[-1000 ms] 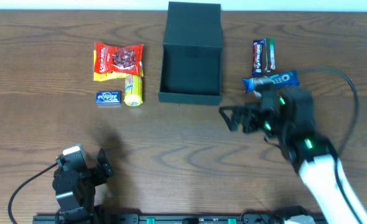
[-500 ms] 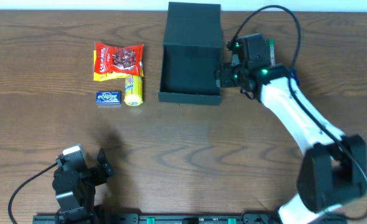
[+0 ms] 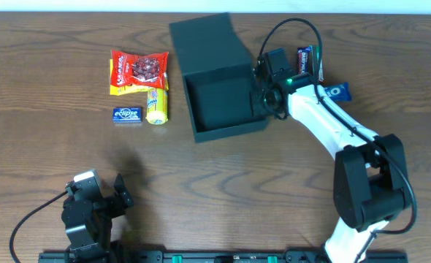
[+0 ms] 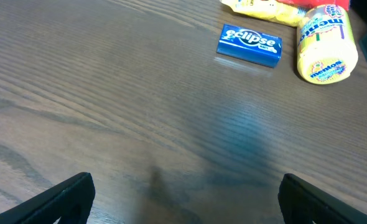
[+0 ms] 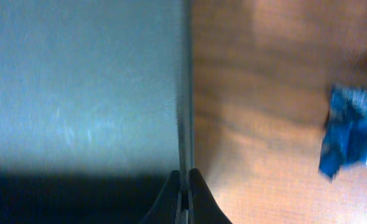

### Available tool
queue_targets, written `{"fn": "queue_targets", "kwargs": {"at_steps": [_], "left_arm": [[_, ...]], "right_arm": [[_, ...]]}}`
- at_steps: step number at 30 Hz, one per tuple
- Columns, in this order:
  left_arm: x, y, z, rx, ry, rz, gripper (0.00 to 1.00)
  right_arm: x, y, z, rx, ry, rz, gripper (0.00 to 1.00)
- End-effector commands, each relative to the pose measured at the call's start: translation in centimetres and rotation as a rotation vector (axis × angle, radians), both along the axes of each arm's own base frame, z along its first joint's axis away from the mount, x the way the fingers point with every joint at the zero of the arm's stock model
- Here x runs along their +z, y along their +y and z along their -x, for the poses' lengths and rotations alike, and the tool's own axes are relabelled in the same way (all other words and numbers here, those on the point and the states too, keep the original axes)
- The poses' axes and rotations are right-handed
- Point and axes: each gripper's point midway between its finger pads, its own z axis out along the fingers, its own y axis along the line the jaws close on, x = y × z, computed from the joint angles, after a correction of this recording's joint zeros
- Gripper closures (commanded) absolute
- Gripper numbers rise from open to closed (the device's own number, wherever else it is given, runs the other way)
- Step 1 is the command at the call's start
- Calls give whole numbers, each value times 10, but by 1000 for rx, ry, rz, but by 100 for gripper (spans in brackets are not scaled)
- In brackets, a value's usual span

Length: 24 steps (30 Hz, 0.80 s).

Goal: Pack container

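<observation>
pinching the container (image 3: 219, 98) by its right wall with the right jaws; holding the left jaws wide apart low over the surface (image 4: 109, 93).

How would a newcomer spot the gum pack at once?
Find the dark container at the centre, then the snack cluster to its left in the overhead view. The gum pack lies at that cluster's lower left, beside the yellow Mentos roll; it alone is a small flat blue box marked "eclipse".
</observation>
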Motion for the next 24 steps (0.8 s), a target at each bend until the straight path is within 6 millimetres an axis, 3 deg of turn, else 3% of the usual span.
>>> {"fn": "queue_targets", "kwargs": {"at_steps": [1,5,14,24], "left_arm": [[-2,1,1,-2,9,-17,5],[-2,1,1,-2,9,-17,5],[-2,1,1,-2,9,-17,5],[-2,1,1,-2,9,-17,5]], "right_arm": [[-1,-9,18,-47,62,27,99],[2,-16,38,-134,139,29,99],[6,-11,80,-158,264,70,99],[6,2,96,-155,318,47,99]]}}
